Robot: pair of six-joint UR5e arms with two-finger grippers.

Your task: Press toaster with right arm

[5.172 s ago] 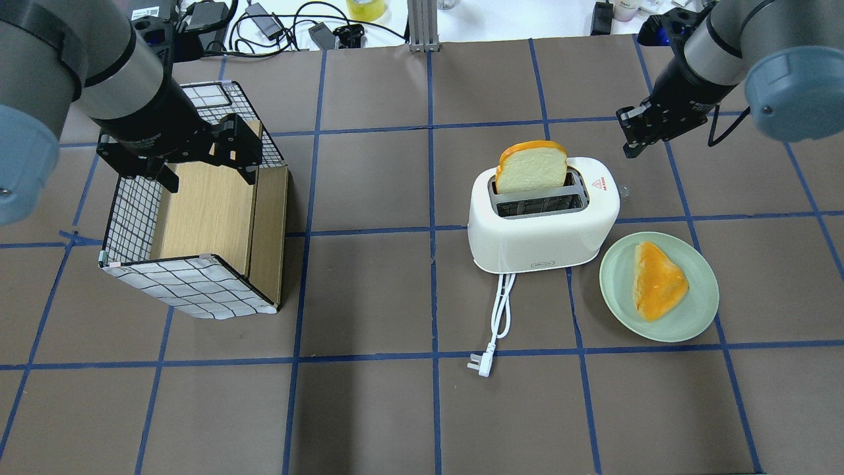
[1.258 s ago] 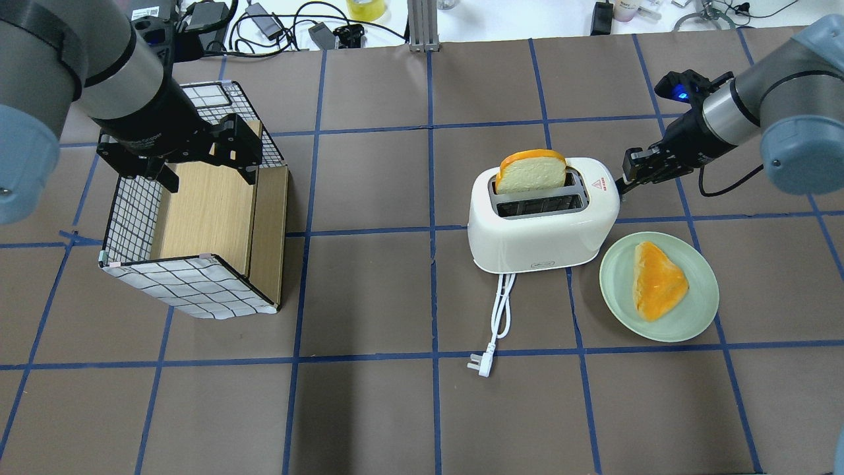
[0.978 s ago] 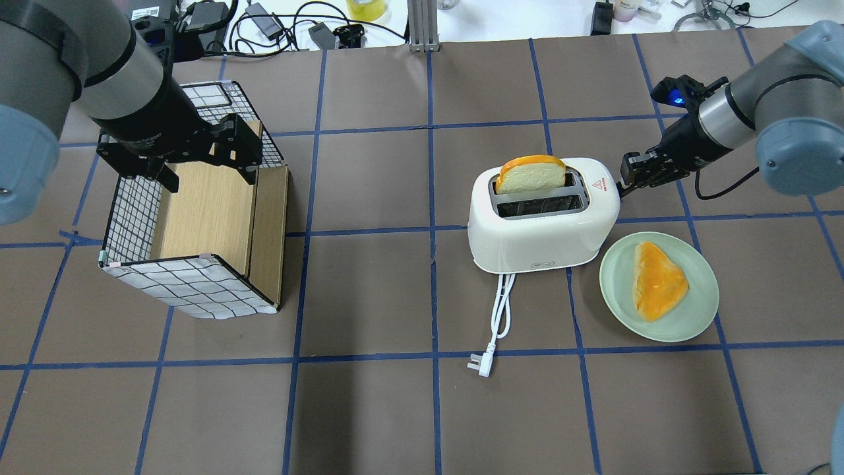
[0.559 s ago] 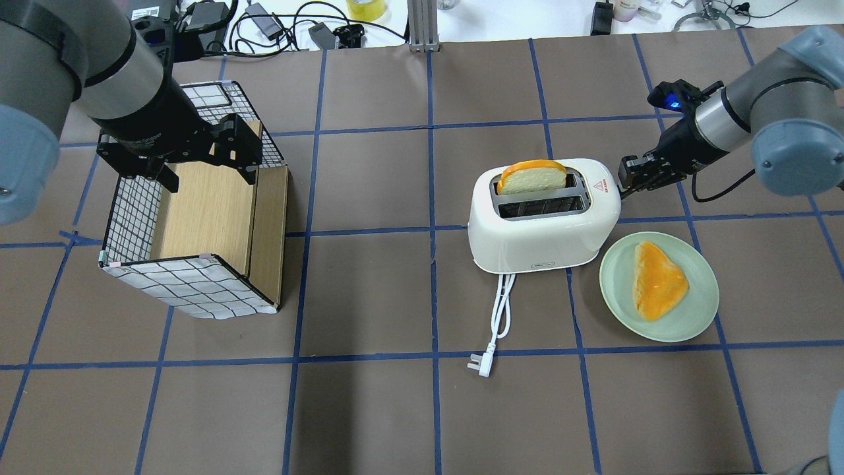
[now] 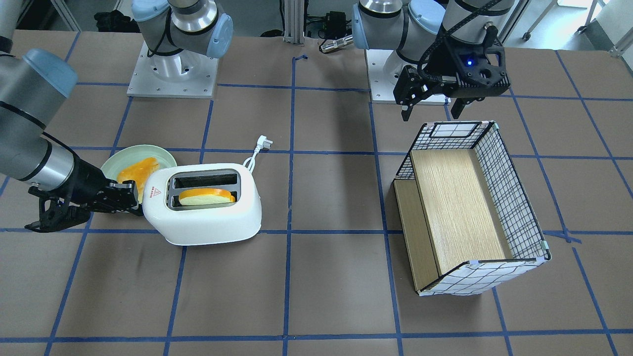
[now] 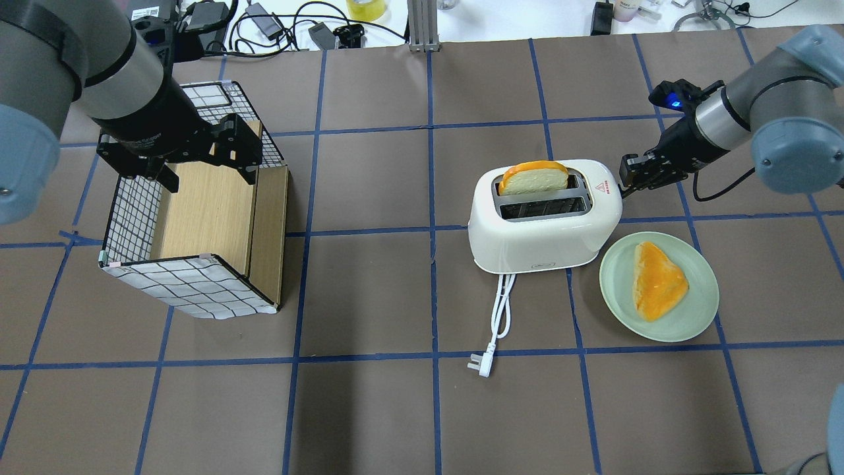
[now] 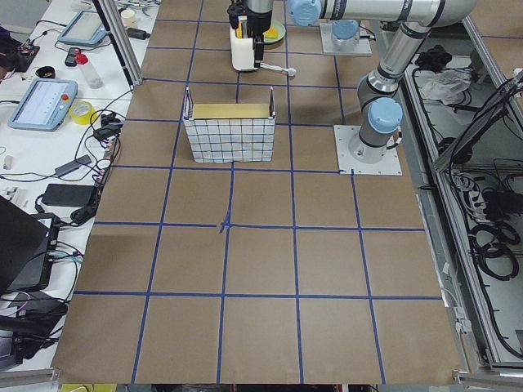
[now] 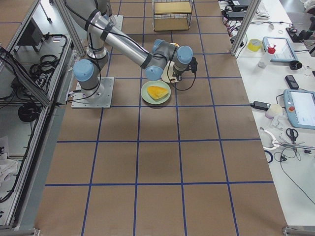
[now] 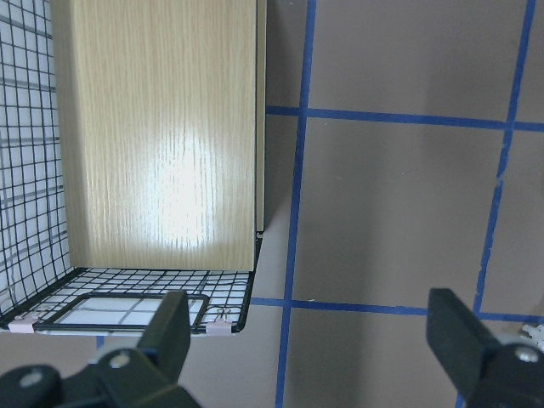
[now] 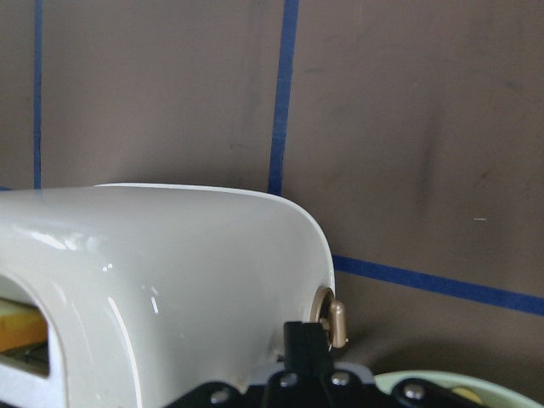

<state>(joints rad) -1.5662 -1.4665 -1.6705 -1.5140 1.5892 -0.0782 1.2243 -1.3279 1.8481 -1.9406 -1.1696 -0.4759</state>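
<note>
The white toaster (image 6: 541,231) stands right of the table's middle, and it also shows in the front view (image 5: 207,220). A bread slice (image 6: 533,178) sits low in its far slot. My right gripper (image 6: 624,183) is shut and its tip is against the toaster's right end, beside the red-triangle sticker (image 6: 601,185). In the right wrist view the closed fingers (image 10: 304,340) sit at the toaster's end wall (image 10: 170,272), next to the small knob (image 10: 333,314). My left gripper (image 6: 206,175) is open and empty, above the wire basket (image 6: 191,284).
A green plate (image 6: 692,316) with a second orange-topped bread piece (image 6: 656,280) lies just right of the toaster's front. The toaster's white cord and plug (image 6: 480,364) trail toward the robot. The wire basket with its wooden shelf stands at the left.
My right gripper came down from above to the toaster's right end and pushed down there. The bread slice has sunk from standing tall to low in the slot. The left arm has not moved.
</note>
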